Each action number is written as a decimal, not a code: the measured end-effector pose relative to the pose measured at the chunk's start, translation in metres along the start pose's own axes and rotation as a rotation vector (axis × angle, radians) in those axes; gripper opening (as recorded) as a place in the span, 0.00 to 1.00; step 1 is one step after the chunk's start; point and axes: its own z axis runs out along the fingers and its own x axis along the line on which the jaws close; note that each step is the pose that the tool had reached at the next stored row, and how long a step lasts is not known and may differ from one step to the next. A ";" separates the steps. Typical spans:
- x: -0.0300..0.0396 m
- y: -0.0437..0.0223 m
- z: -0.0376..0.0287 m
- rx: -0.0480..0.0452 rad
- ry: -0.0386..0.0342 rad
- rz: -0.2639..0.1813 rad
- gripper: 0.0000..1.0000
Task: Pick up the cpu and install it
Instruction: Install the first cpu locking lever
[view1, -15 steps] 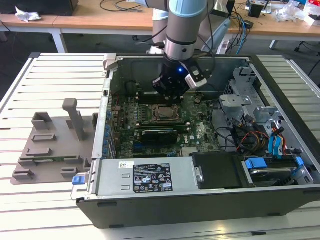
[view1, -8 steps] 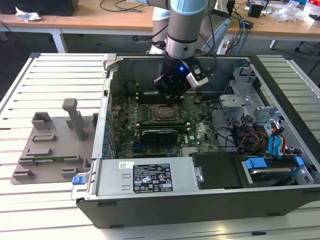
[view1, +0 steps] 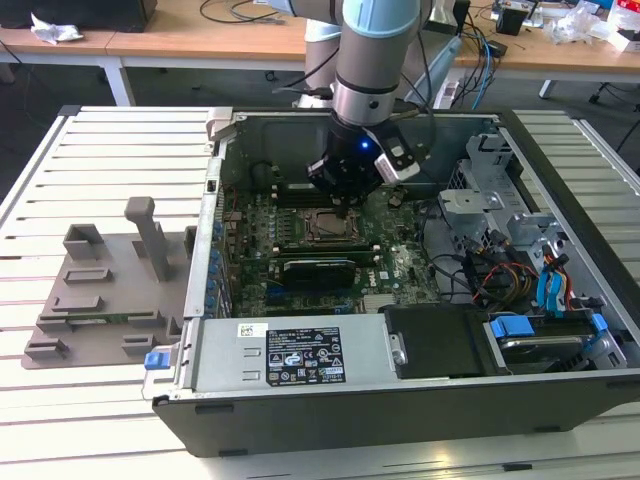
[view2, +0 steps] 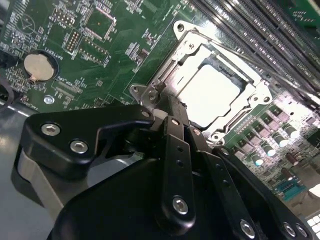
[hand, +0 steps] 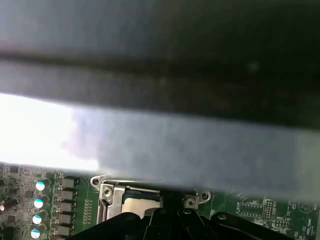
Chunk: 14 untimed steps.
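We see the cpu (view2: 209, 96) already lying flat in the socket (view2: 220, 85) on the motherboard (view1: 300, 240). The gripper (view2: 170, 107) sits at the socket edge, jaws closed together, holding nothing. Placement looks done; latch unclear.

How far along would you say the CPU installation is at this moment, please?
Done, it appears: the cpu already lies inside the socket frame on the motherboard, silver top up. In hand: the end effector hangs just over the socket's edge, seemingly holding nothing, though whether it touches the chip is unclear. Left: the frame around the chip looks open, so it does not look clamped yet.
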 end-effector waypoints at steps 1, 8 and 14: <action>0.0003 -0.0022 0.0000 0.0000 0.0001 0.000 0.11; 0.0010 -0.0093 0.0001 0.0000 0.0000 0.000 0.11; 0.0014 -0.0127 0.0002 -0.0001 0.0000 0.000 0.11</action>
